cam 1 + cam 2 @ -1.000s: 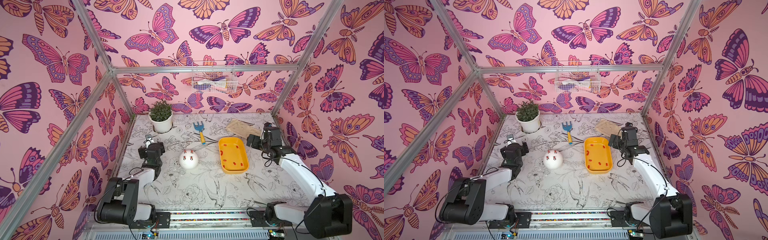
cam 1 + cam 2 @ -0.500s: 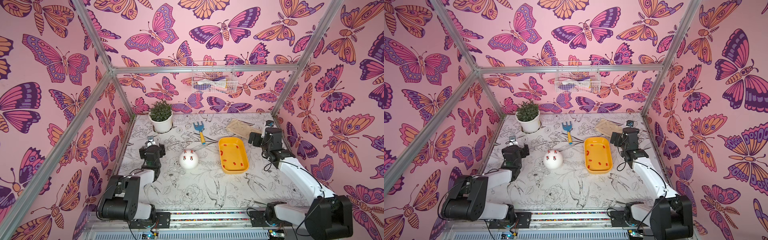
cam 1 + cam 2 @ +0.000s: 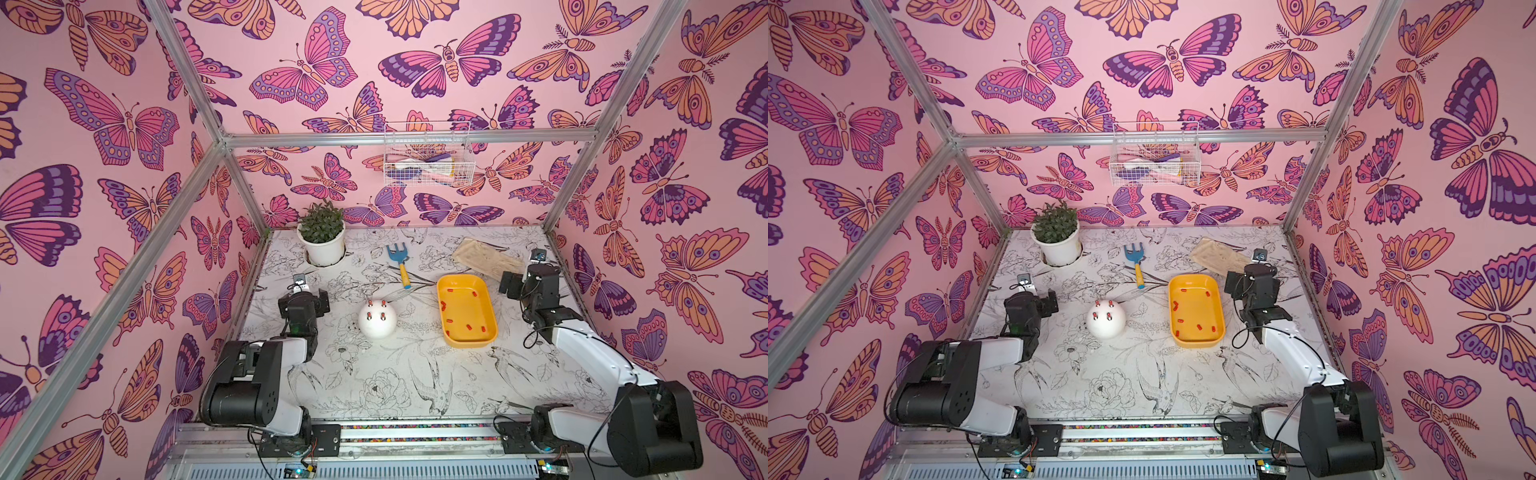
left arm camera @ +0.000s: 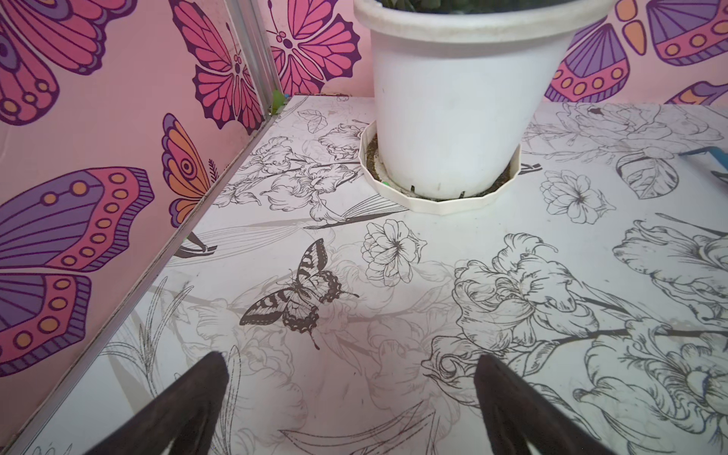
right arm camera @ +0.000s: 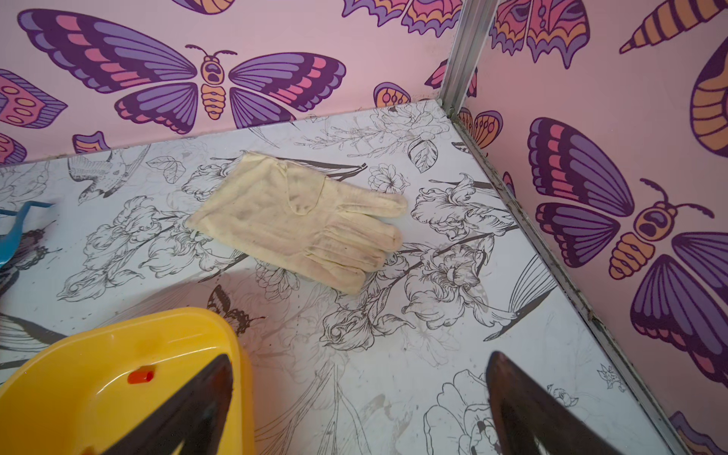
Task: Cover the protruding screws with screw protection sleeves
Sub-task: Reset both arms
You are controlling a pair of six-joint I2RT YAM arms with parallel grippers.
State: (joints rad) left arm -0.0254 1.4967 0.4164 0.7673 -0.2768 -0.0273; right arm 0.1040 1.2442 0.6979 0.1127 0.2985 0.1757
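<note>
A white dome (image 3: 377, 323) sits mid-table, seen in both top views. On its top stand four red screw protection sleeves (image 3: 382, 318), each over a protruding screw; only a dark speck of metal shows at their feet. Several more red sleeves (image 3: 468, 327) lie loose in the yellow tray (image 3: 469, 343) to the dome's right. My left gripper (image 4: 350, 378) is open over bare table, left of the dome and facing the flower pot. My right gripper (image 5: 358, 378) is open beside the tray's far right corner, with one finger (image 5: 197, 405) over the tray's rim (image 5: 236, 354). A single sleeve (image 5: 140, 375) lies in that corner.
A white flower pot (image 3: 322, 249) stands at the back left. A blue hand rake (image 3: 398, 259) lies behind the dome and a cream glove (image 5: 299, 220) behind the tray. A wire basket (image 3: 426, 160) hangs on the back wall. Pink walls and metal posts close in both sides.
The left gripper has sunk slightly and the right one has shifted a little sideways. The right wrist has turned a little from the tray toward the back right corner. Both jaws stay wide apart.
</note>
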